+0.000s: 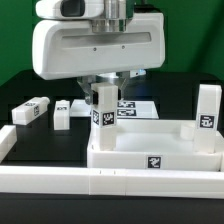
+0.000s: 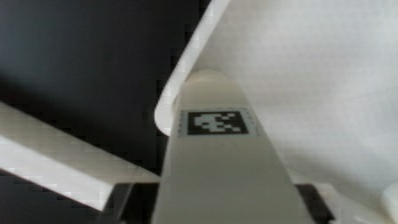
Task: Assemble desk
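Where my pincer [image 1: 104, 87] hangs over the upright leg [image 1: 103, 110], at the tabletop's [image 1: 155, 155] eight o'clock corner, it grips the leg.

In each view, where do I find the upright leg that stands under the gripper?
Exterior view: the leg stands left of centre, at the tabletop's near left corner.
Wrist view: the leg fills the centre, seen close.
Shared landmark: the square tag on this leg.

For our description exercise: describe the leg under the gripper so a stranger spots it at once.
Find the white tabletop in front. At its corner on the exterior view's left stands a leg, directly beneath the gripper. The other upright leg stands free.
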Motion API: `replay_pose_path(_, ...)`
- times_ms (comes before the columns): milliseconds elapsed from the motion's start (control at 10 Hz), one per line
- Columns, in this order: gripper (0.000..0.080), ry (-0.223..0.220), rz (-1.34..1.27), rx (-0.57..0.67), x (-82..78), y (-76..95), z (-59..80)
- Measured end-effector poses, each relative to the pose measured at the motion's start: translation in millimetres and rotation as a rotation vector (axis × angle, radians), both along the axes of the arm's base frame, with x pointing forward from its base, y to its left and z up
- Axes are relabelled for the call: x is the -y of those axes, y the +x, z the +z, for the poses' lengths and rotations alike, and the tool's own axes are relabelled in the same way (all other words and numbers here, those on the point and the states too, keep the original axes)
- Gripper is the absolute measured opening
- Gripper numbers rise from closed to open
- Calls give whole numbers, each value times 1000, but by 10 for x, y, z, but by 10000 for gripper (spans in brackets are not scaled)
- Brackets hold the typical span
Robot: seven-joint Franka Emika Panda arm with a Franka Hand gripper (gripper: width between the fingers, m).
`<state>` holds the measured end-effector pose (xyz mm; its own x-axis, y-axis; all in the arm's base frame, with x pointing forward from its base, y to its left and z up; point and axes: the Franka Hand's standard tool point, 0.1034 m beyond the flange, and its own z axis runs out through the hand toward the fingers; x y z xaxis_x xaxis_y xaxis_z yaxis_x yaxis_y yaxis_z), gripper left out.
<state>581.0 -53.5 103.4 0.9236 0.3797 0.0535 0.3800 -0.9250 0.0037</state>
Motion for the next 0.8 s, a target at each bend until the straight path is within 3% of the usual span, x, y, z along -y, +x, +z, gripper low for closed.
replay_pose_path(800,290,37,-710,9,52,8,-2)
